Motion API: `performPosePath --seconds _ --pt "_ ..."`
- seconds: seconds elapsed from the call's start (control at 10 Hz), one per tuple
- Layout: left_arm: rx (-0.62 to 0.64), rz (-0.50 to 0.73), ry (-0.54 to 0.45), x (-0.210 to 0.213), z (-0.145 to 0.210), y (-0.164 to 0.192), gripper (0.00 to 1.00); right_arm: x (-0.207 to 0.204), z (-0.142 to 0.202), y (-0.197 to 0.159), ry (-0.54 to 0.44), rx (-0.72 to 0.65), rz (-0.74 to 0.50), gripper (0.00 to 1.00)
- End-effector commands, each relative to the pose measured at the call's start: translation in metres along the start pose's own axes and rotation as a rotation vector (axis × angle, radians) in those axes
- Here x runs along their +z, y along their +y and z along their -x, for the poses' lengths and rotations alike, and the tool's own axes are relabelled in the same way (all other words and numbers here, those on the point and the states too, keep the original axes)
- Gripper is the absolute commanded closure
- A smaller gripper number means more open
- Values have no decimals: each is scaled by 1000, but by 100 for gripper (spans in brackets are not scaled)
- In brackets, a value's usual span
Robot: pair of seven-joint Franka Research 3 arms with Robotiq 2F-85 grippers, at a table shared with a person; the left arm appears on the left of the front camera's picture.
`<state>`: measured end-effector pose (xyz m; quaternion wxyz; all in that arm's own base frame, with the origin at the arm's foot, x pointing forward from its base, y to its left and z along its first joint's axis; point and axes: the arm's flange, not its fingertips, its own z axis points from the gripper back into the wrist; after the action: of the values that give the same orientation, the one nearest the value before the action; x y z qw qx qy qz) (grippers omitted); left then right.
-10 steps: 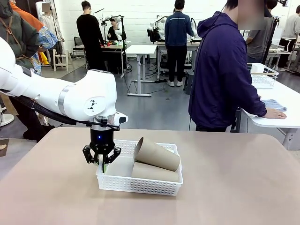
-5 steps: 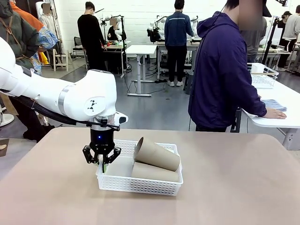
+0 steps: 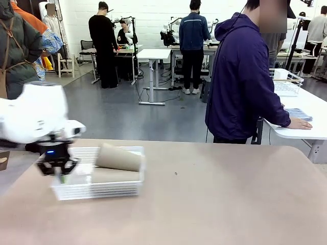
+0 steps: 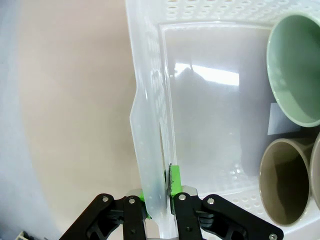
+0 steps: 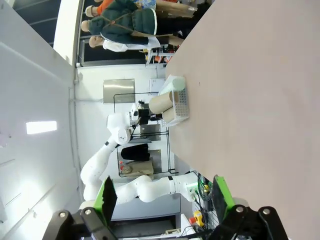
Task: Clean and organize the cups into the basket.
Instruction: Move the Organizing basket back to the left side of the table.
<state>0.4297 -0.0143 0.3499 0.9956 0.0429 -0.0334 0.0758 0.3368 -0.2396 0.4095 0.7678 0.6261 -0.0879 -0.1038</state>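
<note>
Left gripper point(image 4: 160, 200) pinching the side wall of the basket point(image 3: 97, 191), near the left end of the desk point(image 3: 214, 204). Cups point(image 3: 118, 157) lying inside (one green, the rest brown). Best to pull slow and flat, so no cup rolls out. Right gripper point(image 5: 162, 197) spread wide, holding nothing.

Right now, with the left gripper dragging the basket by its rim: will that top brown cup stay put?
Probably not reliably. The top brown cup lies on its side atop another, so it may roll. The basket wall looks thin and bowed at the left gripper, likely flexing and jolting.
</note>
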Motion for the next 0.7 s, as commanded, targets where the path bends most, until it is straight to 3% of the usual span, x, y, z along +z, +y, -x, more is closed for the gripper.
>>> performPosePath --seconds 0.0,0.3,0.6 --pt "48 -33 -62 -5 3 61 94 -4 3 2 4 5 -3 0" --pt "-5 2 -35 -10 -11 118 94 -4 3 2 4 5 -3 0" --pt "-92 39 -37 -6 -28 128 94 -4 3 2 4 5 -3 0"
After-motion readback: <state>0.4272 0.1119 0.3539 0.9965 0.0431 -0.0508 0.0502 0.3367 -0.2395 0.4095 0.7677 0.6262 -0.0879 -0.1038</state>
